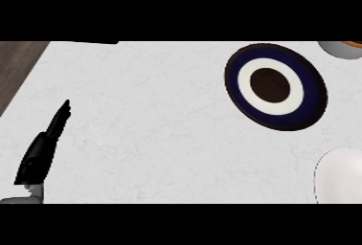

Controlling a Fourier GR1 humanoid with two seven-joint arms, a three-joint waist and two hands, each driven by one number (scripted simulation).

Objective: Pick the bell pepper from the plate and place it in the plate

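No bell pepper shows anywhere in the head view, so I cannot tell where it is. The dark plate (277, 86) is the plainest thing here: a round plate with a black rim, a navy band, a white ring and a dark brown middle, lying flat on the bench (155, 129) with nothing on it.

Below and to the right of the dark plate, a white plate (341, 176) lies at the view's right edge, only partly in sight, and what shows of it is bare. Above and to the right of the dark plate, at the top corner, the edge of a grey dish (338, 49) with a sliver of something orange peeks in; it is too cut off to name.

Far to the left of the dark plate and lower down, the left hand (44, 148) comes up from the lower edge, black, fingers straight and together, pointing up and slightly right, grasping nothing. The right hand does not show.

The bench is white stone with faint grey veins. Beyond its left edge, further from the dark plate than the hand, lies a strip of dark wood floor (17, 64).
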